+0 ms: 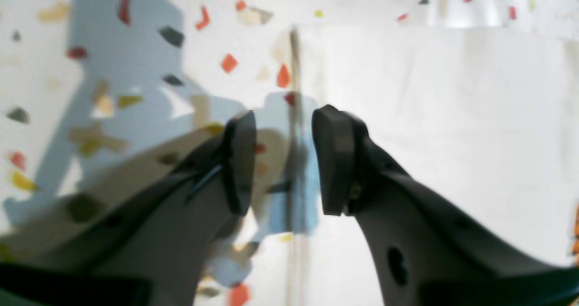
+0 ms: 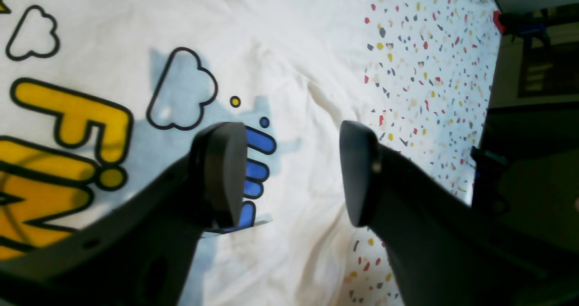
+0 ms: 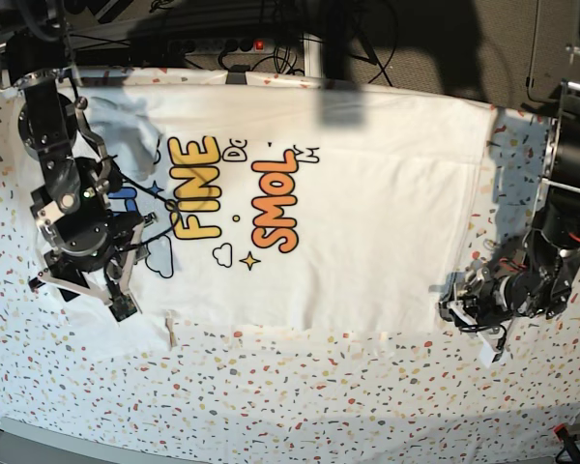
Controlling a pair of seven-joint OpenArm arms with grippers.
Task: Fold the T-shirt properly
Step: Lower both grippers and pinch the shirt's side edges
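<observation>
The white T-shirt [image 3: 367, 213] lies partly folded with its print facing up; yellow "FINE" and orange "SMOL" show in the base view. My right gripper [image 2: 289, 134] hovers open over the printed end, its left finger above blue letters, with the T-shirt [image 2: 294, 48] below it. In the base view, this right gripper [image 3: 124, 290] is at the shirt's left end. My left gripper [image 1: 283, 120] is open and empty, straddling the straight edge of the T-shirt [image 1: 429, 116]. In the base view, the left gripper [image 3: 461, 307] sits low at the shirt's lower right corner.
The speckled tablecloth [image 3: 271, 387] covers the whole table and shows beside the shirt in both wrist views. A small pale strip [image 3: 171, 332] lies just below the shirt's lower left edge. Cables and a power strip [image 3: 222, 43] run along the back. The table's front edge is near the bottom.
</observation>
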